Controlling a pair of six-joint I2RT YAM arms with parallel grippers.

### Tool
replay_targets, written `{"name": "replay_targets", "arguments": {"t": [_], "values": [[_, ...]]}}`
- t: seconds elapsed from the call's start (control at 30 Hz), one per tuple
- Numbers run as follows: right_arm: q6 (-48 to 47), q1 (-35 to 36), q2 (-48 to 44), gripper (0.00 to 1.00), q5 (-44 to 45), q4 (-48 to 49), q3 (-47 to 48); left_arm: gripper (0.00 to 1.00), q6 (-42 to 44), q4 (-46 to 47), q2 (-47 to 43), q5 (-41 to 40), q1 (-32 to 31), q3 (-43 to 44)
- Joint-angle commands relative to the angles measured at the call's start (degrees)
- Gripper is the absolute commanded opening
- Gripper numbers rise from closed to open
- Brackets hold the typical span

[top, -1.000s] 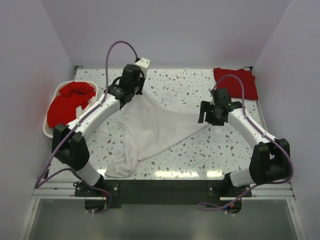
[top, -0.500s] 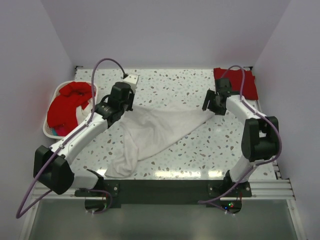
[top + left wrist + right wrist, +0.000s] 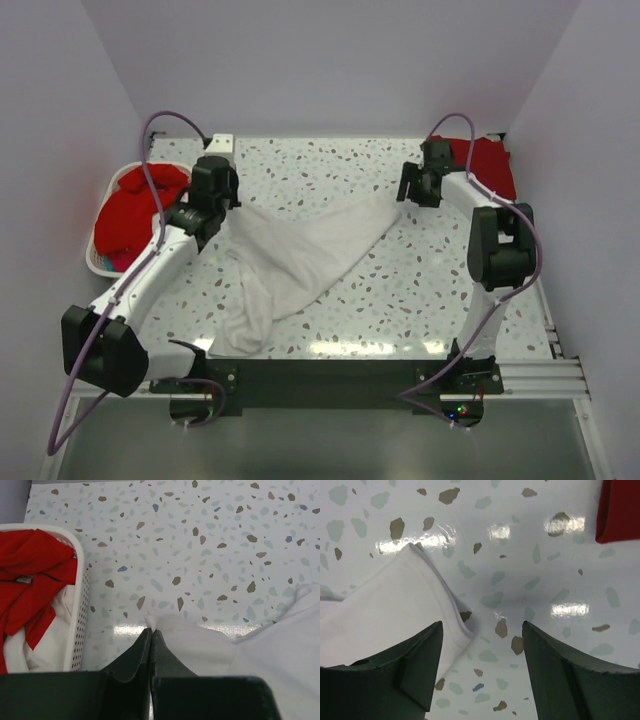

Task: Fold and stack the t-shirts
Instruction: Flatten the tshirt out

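Observation:
A white t-shirt lies stretched and crumpled across the middle of the table. My left gripper is shut on its left corner, and the pinched white cloth shows at the fingertips in the left wrist view. My right gripper is open just above the table at the shirt's right corner, with that corner lying beside its left finger, not held. A folded red t-shirt lies at the back right and also shows in the right wrist view. More red shirts fill the basket.
A white oval plastic basket stands at the left edge, holding red and white cloth; it also shows in the left wrist view. The speckled table is bounded by white walls at the back and sides.
The left arm has swung outwards, the right one towards the back. The left gripper pulled the shirt's corner left; the right one went towards the back and stands open beside the right corner now.

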Motion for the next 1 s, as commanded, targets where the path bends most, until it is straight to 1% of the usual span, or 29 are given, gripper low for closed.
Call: {"name": "replay_targets", "arguments": {"t": [0.0, 0.07, 0.23, 0.3, 0.4, 0.47, 0.57, 0.87, 0.97], "values": [[-5.0, -0.2, 3.4, 0.68, -5.6, 4.0, 5.5, 0.00, -0.6, 6.4, 0.7, 1.7, 0.0, -1.9], [-7.0, -0.1, 5.0, 0.66, -7.4, 3.5, 8.6, 0.00, -0.4, 7.6, 1.5, 2.1, 0.1, -3.0], [-9.4, 0.1, 9.4, 0.65, -13.9, 5.0, 11.9, 0.00, -0.5, 8.2, 3.4, 2.6, 0.5, -4.0], [-10.1, 0.3, 10.9, 0.64, -14.7, 4.2, 14.6, 0.00, -0.5, 8.0, 3.8, 2.5, 0.7, -4.1], [-12.3, 1.4, 14.6, 0.63, -15.2, 1.8, 18.7, 0.00, -0.7, 8.0, 4.2, 2.4, 0.7, -4.3], [-13.8, 2.2, 16.8, 0.60, -15.1, -0.3, 21.5, 0.00, -0.5, 8.0, 4.2, 2.3, 0.8, -4.4], [-15.4, 3.2, 18.1, 0.59, -14.9, -2.1, 23.5, 0.00, -0.4, 7.8, 4.6, 1.8, 1.0, -4.3], [-20.3, 4.5, 20.9, 0.56, -14.1, -7.0, 25.5, 0.00, -0.6, 7.0, 5.1, 1.5, 1.4, -4.2], [-21.0, 4.7, 21.7, 0.53, -13.9, -8.3, 25.9, 0.00, -0.6, 6.9, 5.1, 1.4, 1.4, -4.2]]}}
